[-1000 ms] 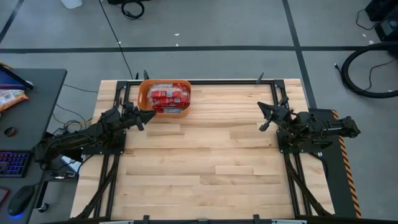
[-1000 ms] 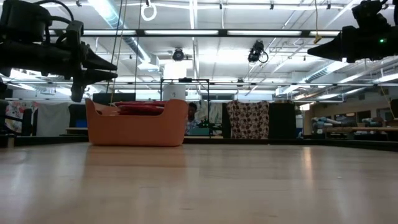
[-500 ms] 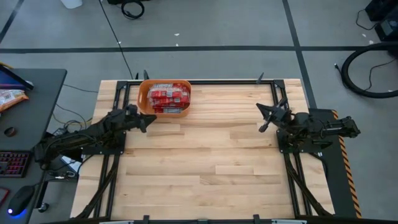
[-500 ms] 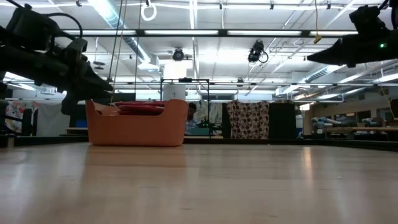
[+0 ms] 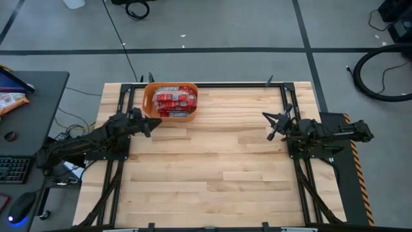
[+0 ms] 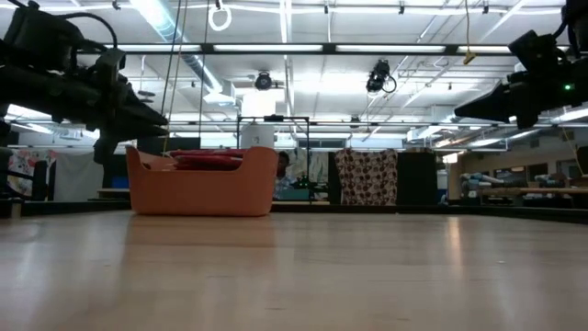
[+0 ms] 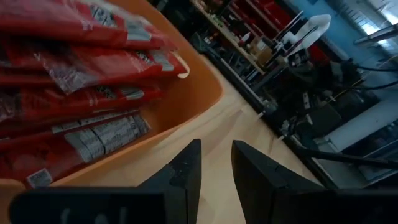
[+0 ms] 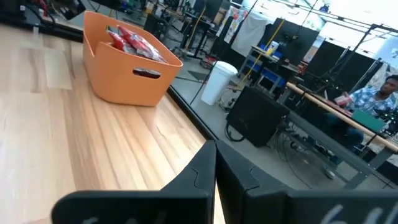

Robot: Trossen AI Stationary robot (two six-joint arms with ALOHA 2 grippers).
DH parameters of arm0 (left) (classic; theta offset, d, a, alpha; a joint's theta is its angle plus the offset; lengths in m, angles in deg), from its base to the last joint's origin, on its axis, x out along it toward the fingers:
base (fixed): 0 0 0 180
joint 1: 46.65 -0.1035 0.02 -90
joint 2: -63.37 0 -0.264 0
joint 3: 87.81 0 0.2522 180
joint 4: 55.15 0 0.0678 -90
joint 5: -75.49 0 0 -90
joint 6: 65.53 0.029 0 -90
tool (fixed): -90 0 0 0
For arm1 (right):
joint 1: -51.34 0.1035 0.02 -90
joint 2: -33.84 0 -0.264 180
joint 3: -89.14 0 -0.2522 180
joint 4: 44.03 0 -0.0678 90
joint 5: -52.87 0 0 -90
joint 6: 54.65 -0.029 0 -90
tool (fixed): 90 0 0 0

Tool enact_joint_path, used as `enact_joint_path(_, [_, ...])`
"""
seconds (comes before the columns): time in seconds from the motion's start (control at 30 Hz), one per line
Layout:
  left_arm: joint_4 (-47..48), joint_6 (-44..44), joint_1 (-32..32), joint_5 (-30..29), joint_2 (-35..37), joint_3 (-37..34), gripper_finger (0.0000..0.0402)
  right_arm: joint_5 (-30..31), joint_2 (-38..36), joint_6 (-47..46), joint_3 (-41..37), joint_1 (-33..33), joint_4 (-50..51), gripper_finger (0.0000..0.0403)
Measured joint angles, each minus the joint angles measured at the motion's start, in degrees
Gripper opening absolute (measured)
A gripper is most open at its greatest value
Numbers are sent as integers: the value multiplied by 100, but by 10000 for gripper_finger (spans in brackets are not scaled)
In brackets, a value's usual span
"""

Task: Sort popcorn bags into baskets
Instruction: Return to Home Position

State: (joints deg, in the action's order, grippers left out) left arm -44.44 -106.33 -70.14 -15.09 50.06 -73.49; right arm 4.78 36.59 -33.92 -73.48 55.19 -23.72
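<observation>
Two end effectors hang above the desk [image 5: 212, 154]. The left end effector [image 5: 148, 124], its fingers a little apart and holding nothing, hovers just beside the near left corner of the one orange basket [image 5: 148, 100], about level with its rim. The right end effector [image 5: 269, 126], fingers pressed together and empty, hangs well apart from the basket, out to its right. The basket sits at the desk's far edge, a low-walled tub with rounded corners and a slot handle. The popcorn bags [image 5: 174, 102] lie inside it. They are flat red packets with white and grey printed bands, piled and overlapping so their number cannot be counted. Far beyond the basket, one person [image 8: 378, 99] in a blue top is partly cut off.
</observation>
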Motion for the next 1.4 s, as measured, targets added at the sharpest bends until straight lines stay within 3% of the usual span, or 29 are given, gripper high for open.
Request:
enact_joint_path(0.43, [-8,0,0,-2,1335,0,94,0,-3,-1,0,9,2,16])
enact_joint_path(0.6, [-36,0,41,-7,1323,-9,94,-2,-130,-2,0,87,0,16])
enact_joint_path(1.07, [-3,0,2182,-24,1321,-11,94,-2,-262,-4,0,655,6,16])
enact_joint_path(1.4, [36,0,2443,-26,1299,-13,94,-2,-260,-4,0,809,-49,16])
